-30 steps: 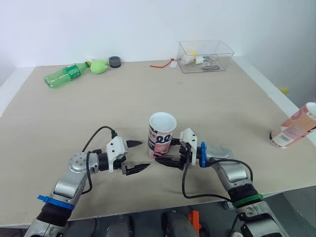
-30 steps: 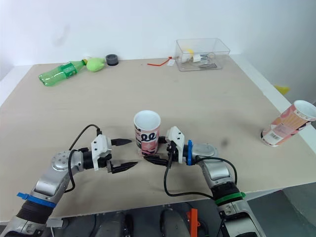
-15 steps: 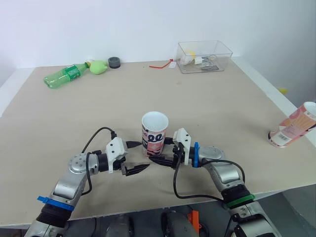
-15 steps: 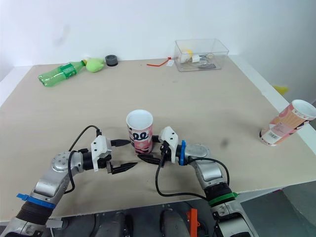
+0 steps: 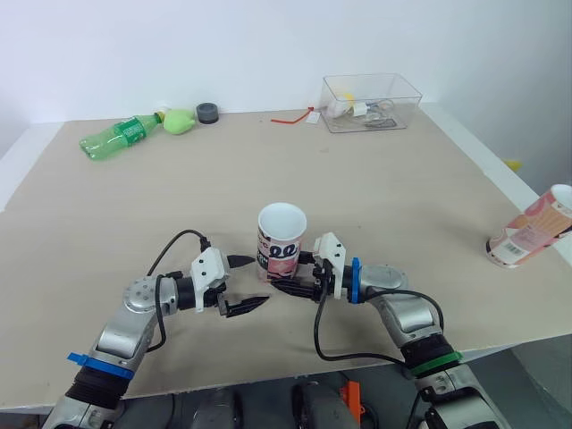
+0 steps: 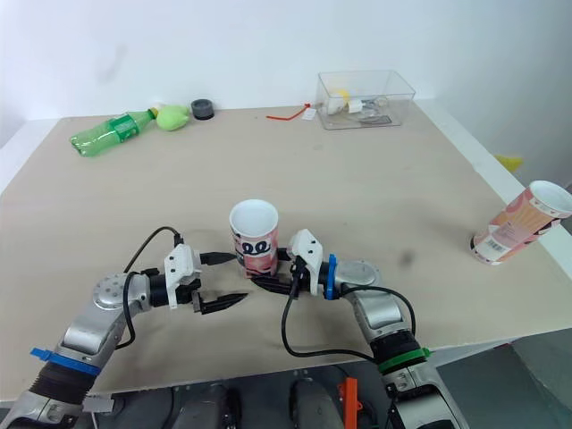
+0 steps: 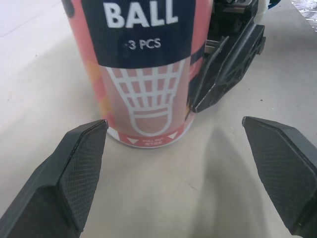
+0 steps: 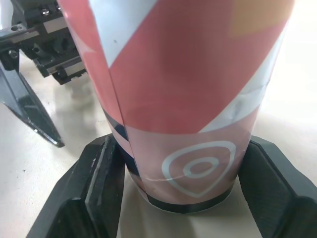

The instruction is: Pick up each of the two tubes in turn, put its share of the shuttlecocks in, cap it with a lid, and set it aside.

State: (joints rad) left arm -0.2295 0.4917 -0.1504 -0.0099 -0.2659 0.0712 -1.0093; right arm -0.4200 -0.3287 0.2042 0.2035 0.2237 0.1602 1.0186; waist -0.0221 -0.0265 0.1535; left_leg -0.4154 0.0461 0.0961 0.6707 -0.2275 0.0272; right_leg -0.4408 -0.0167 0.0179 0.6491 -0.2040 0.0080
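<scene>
Fingers (image 8: 94,198) clamped, packing yet to start

Right gripper (image 5: 288,284) pinched the base of the upright tube (image 5: 280,246), centre frame, mouth open, uncapped. Left gripper (image 5: 259,281) gaped wide just beside it, holding nothing. Second tube (image 5: 532,234) lay at the right edge, uncapped too. By my reckoning, everything remained.

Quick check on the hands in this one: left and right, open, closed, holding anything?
Left hand: open, holding nothing, beside the tube.
Right hand: closed on the tube, low at its base.
</scene>
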